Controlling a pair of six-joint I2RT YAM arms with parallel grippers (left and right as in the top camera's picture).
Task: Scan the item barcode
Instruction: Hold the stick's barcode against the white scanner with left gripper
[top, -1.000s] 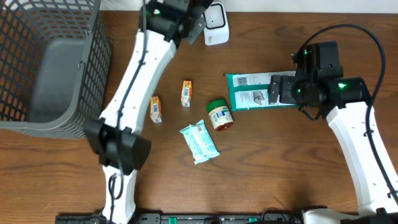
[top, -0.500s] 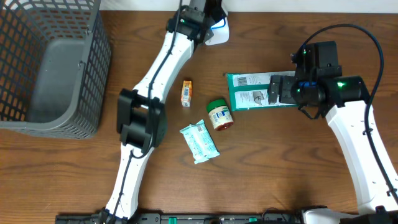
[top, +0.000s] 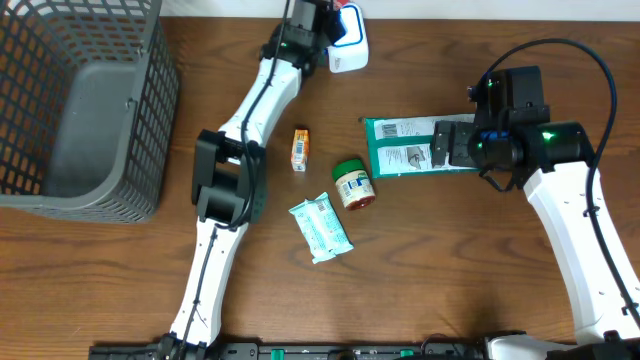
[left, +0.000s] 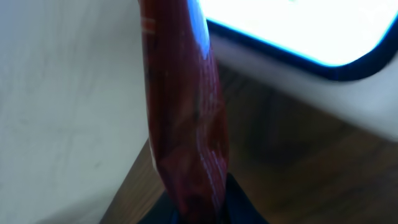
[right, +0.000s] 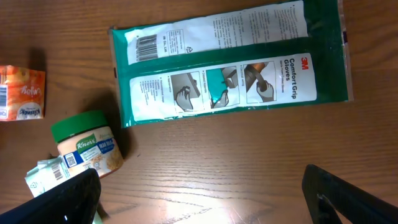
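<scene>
One red packet pinched by left gripper, right gripper spread

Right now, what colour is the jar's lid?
Green; the lid shows best from the right wrist.

Smooth brown wood table with a soft sheen; glossy plastic-film pack ahead of the right gripper; matt grey plastic basket; glossy red packet.

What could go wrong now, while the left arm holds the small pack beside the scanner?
No barcode shows on the small pack, so it may face away from the scanner. The left gripper pinches only its lower end; the pack might tilt or slip.
</scene>
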